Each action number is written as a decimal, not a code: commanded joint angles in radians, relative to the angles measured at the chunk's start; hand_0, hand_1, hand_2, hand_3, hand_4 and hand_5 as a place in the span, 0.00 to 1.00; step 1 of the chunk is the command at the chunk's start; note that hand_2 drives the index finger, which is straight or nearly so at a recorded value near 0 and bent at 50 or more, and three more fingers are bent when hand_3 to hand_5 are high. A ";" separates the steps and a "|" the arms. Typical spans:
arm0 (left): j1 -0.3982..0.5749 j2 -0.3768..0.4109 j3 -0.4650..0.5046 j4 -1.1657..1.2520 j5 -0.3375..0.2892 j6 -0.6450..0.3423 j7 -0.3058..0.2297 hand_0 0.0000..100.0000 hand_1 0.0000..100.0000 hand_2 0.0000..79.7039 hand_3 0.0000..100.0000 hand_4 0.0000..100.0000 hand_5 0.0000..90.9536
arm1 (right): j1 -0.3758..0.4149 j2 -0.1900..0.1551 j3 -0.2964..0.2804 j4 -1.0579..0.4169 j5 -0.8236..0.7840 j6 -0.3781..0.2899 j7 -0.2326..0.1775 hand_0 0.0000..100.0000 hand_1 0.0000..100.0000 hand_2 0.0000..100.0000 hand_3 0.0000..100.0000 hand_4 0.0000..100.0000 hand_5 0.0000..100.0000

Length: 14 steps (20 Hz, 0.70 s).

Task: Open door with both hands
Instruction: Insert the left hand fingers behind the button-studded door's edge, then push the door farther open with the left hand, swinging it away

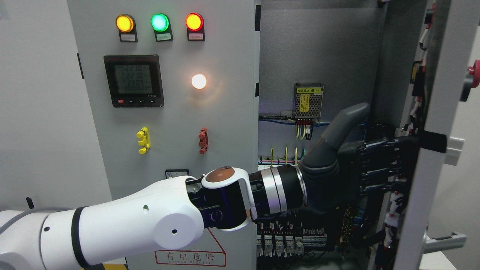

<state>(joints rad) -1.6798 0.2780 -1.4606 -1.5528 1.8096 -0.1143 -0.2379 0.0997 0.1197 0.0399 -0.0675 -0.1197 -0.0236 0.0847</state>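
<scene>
A: Step?

B: Pushing phase. Left hand (pixel 369 165) reaches across from the lower left, fingers (pixel 378 162) stretched out roughly flat against the inner face of the door (pixel 427 180). Thumb sticks up and away. Nothing gripped, just pressing, as far as I can tell.

A: Right hand?

B: Not visible. Only 1 arm in the shot.

A: Door position?

B: Directly ahead of the fingertips, at the far right. Already swung well out, seen almost edge-on. Grey metal, wiring and components mounted on its inner side, a red knob (pixel 474 74) on the outer face above the hand, a silver lever handle (pixel 444 242) below it.

A: Behind the hand?

B: Open cabinet interior (pixel 318 56), small power supply (pixel 308 101) above the wrist, terminal rows (pixel 277 243) below the forearm. To the rear of the arm, the fixed panel (pixel 225 112) with 3 indicator lamps, a meter (pixel 134 80), a lit white lamp.

A: Progress?

B: I'd judge mostly open. Next move likely needs continued outward push with flat fingers, keeping clear of the wires on the door's inside. Risk: fingertips snagging cables.

A: Contact certain?

B: Looks touching; exact contact hard to tell against the dark parts.
</scene>
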 commanded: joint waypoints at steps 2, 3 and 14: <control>-0.012 -0.137 0.013 0.007 -0.022 0.001 0.005 0.00 0.00 0.00 0.00 0.00 0.00 | 0.000 0.000 0.000 0.000 0.000 0.001 0.000 0.38 0.00 0.00 0.00 0.00 0.00; -0.015 -0.146 0.013 0.007 -0.024 0.001 0.005 0.00 0.00 0.00 0.00 0.00 0.00 | 0.000 0.000 0.000 0.000 0.000 0.001 0.000 0.38 0.00 0.00 0.00 0.00 0.00; -0.037 -0.270 0.013 0.074 -0.024 0.001 0.048 0.00 0.00 0.00 0.00 0.00 0.00 | 0.000 0.000 0.000 0.000 0.000 0.001 0.000 0.38 0.00 0.00 0.00 0.00 0.00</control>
<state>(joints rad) -1.7086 0.1211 -1.4511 -1.5263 1.7877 -0.1157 -0.1929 0.0997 0.1197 0.0399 -0.0674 -0.1197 -0.0236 0.0847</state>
